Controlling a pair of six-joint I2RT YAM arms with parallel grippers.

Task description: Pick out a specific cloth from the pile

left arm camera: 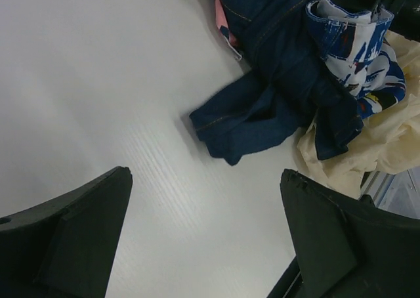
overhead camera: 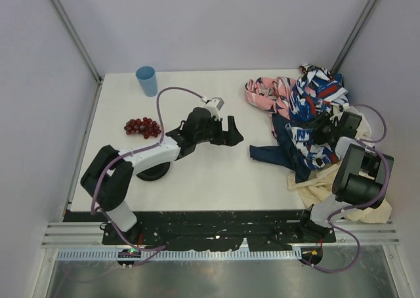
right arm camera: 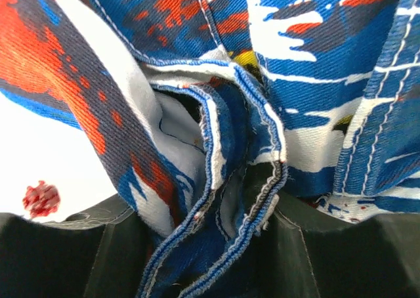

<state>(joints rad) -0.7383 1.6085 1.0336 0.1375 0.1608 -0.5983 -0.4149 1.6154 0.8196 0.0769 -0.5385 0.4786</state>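
Blue cup (overhead camera: 146, 81) and red grapes (overhead camera: 142, 127) are sitting far left. The left gripper (overhead camera: 231, 132) is hovering over the table (overhead camera: 197, 180), jaws spread wide. The cloth (overhead camera: 270, 153), navy, is lying untouched at the left edge of the pile (overhead camera: 266, 91). The right gripper (overhead camera: 325, 128) is pinching the patterned cloth (right arm camera: 315, 81).

cloth (overhead camera: 268, 154): plain navy, crumpled, lying on the bench (overhead camera: 197, 173), spilling out from the pile's left edge.
pile (overhead camera: 315, 96): mixed printed fabrics, heaped at far right.

I see a light-blue plastic cup (overhead camera: 146, 81) standing upright on the white tabletop (overhead camera: 216, 173), with a dark-red grape cluster (overhead camera: 142, 127) lying near it.
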